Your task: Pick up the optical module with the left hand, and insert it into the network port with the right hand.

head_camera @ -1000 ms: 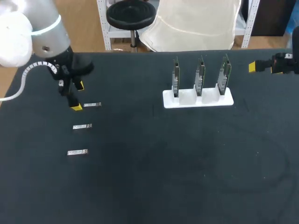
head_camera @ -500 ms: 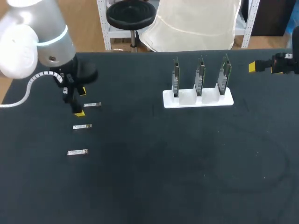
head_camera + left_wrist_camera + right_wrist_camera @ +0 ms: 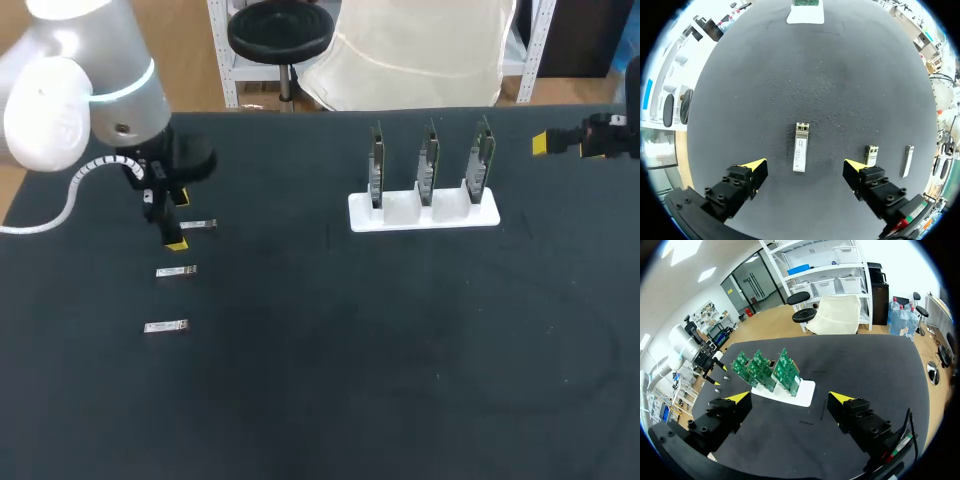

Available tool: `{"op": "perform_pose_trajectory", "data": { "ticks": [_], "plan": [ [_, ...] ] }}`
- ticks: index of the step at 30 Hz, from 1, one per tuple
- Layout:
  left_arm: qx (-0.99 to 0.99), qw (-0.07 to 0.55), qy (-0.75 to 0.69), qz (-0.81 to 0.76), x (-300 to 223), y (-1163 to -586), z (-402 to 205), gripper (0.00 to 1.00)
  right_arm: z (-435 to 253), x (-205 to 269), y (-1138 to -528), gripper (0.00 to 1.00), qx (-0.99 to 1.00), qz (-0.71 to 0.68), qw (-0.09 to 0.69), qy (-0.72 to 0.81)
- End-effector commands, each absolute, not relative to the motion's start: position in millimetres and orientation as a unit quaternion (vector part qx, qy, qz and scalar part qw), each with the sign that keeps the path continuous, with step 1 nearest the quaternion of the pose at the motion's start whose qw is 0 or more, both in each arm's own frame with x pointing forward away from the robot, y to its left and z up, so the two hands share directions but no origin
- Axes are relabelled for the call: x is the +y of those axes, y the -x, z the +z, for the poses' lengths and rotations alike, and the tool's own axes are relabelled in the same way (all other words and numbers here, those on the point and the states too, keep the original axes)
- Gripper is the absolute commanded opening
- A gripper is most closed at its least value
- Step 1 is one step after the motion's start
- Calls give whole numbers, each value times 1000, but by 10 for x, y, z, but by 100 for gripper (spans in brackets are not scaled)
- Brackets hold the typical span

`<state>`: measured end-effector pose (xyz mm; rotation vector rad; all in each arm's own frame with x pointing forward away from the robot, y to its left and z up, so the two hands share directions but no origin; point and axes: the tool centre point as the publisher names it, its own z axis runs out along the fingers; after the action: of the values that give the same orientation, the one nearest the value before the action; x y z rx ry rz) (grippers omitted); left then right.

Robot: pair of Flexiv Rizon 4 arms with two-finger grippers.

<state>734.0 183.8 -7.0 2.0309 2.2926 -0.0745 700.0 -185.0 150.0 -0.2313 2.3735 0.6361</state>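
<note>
Across the table (image 3: 320, 400), little of the task is done: nothing has been lifted yet, so the pickup, the pass to the other arm and the insertion all remain.

Left arm (image 3: 85, 95) comes in over the far left corner and hangs its gripper down near the left edge. Left gripper (image 3: 805, 166) has its jaws spread wide and holds nothing. In its wrist view one yellow tip stands on each side of a module (image 3: 800, 147), both well clear of it. I cannot tell whether the tips have reached the tabletop. As I judge it, this is the approach for the grasp, lined up but not yet closed.

Right gripper (image 3: 790, 399) waits above the far right corner, well apart from everything. Its jaws are also wide open and empty.

White stand (image 3: 423, 212) sits toward the far edge, right of the middle, and carries three green boards (image 3: 430, 160) upright in a row. Their ports are too small to make out, and none shows a module plugged in.

Three modules lie flat in a column along the left edge. Farthest is the straddled one (image 3: 198, 226), then a second (image 3: 176, 271), and a third (image 3: 166, 327) nearest the front edge. All rest on the tabletop, apart from one another.

Left to do, by my reading: close on the far module, lift it, hand it over and seat it in a port.
</note>
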Motion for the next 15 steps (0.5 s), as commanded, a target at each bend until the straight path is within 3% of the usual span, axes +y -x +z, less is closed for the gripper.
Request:
{"op": "perform_pose_trajectory", "data": {
  "ticks": [1, 15],
  "plan": [
    [753, 36, -657, -27, 1810, -7386, -102, 100, 1500, -1851, -7000, 100, 908, 243, 330, 88],
    [749, 26, -662, -21, 1797, -7371, -183, 100, 1500, -1851, -7000, 100, 908, 243, 330, 88]
  ]
}}
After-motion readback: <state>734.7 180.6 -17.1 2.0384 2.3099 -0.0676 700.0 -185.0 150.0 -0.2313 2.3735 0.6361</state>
